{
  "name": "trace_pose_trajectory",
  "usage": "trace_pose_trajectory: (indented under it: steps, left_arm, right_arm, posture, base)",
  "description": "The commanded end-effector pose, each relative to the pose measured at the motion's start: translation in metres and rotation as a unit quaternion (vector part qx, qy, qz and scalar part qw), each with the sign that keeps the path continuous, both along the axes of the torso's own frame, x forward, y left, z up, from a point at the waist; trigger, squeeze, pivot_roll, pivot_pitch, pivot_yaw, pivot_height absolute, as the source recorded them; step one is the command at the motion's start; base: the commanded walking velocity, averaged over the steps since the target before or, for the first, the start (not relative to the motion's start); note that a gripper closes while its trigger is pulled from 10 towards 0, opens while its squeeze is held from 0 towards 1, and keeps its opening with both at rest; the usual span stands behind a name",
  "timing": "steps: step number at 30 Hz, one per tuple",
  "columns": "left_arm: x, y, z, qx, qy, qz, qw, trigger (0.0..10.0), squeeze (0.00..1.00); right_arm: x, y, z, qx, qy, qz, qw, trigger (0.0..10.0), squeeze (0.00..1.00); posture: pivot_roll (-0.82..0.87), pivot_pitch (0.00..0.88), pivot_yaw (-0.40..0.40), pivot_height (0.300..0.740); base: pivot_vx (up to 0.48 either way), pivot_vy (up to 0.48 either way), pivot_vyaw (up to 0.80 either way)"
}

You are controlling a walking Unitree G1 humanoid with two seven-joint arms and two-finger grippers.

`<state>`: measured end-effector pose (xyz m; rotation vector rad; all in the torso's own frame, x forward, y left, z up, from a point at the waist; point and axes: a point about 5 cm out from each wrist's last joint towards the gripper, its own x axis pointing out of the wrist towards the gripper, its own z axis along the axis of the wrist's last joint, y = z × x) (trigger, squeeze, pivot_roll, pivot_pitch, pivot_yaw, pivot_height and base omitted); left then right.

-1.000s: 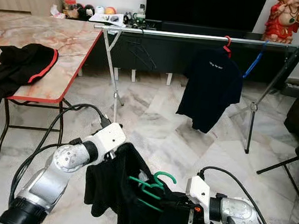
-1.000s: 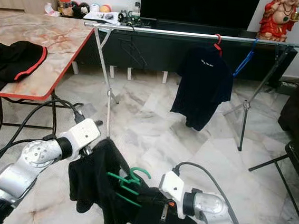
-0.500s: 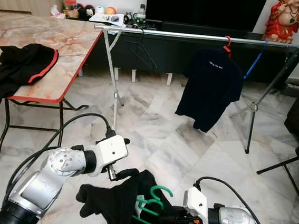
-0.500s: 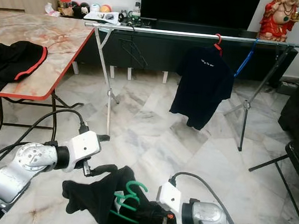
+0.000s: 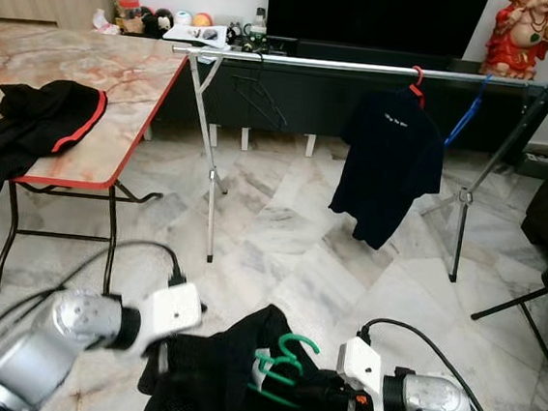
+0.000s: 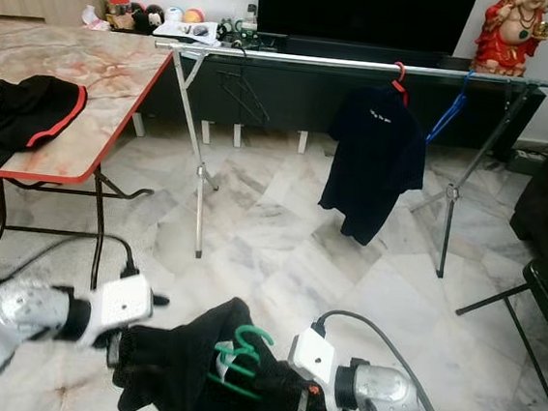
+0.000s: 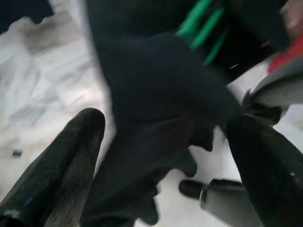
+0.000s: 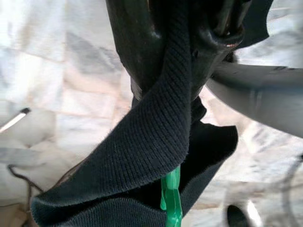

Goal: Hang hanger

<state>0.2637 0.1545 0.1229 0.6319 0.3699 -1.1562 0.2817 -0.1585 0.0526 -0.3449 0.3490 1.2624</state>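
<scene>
1. The green hanger (image 5: 280, 364) sits low in front of the robot, tangled in a black garment (image 5: 228, 376) held over the marble floor (image 5: 290, 236); it looks light and stiff, while the knit cloth is limp and likely to slide off or drag the hook askew
2. The best hold, I judge, is the neck just under the hook, so the hook stays free for the rail
3. The right gripper (image 8: 182, 52) is clamped shut on a fold of the ribbed black cloth, with a sliver of the green plastic showing just below the pinch; whether the fingers also bite the hanger I cannot tell
4. The left gripper (image 7: 165, 156) is spread wide, its two fingers (image 7: 71, 156) either side of the hanging cloth and holding nothing
5. To the left stands a marble-top table (image 5: 122, 74) with a black-and-red garment (image 5: 39, 120) draped over its edge
6. Farthest off, the clothes rail (image 5: 365, 68) carries a dark T-shirt (image 5: 388, 163) on a red hanger (image 5: 417, 82) and an empty blue hanger (image 5: 467, 115), with open bar left of them
</scene>
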Motion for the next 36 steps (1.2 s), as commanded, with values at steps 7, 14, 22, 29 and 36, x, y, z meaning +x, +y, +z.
trace_pose_trajectory:
  steps: [7,14,22,29,36]
  left_arm:
    - [0.009,-0.025,0.012,-0.059,-0.033,-0.003,0.998,10.0,0.00]
    - [0.008,-0.037,0.016,-0.078,-0.031,-0.021,0.996,10.0,0.00]
    - [0.008,-0.054,0.013,-0.080,-0.036,-0.042,0.995,10.0,0.00]
    - [0.017,-0.064,0.017,-0.097,-0.070,-0.021,0.993,10.0,0.00]
    - [0.022,-0.063,0.022,-0.102,-0.084,-0.011,0.991,10.0,0.00]
  right_arm:
    - [0.011,0.001,0.006,-0.017,-0.050,-0.022,0.998,0.0,0.00]
    - [0.015,0.004,0.007,-0.026,-0.073,-0.029,0.997,0.0,0.00]
    - [0.025,0.009,0.017,-0.005,-0.103,-0.044,0.994,0.0,0.00]
    - [0.024,0.010,0.017,0.007,-0.098,-0.038,0.994,0.0,0.00]
    - [0.021,0.009,0.014,0.008,-0.091,-0.035,0.995,0.0,0.00]
  posture:
    - [0.12,0.056,-0.014,0.740]
    - [0.12,0.056,-0.021,0.740]
    - [0.12,0.056,-0.022,0.740]
    - [0.12,0.056,-0.021,0.740]
    - [0.12,0.053,-0.019,0.740]
  base:
    - [0.000,0.000,0.00]
    - [0.000,0.000,0.00]
    - [0.000,0.000,0.00]
    - [0.000,0.000,0.00]
    - [0.000,0.000,0.00]
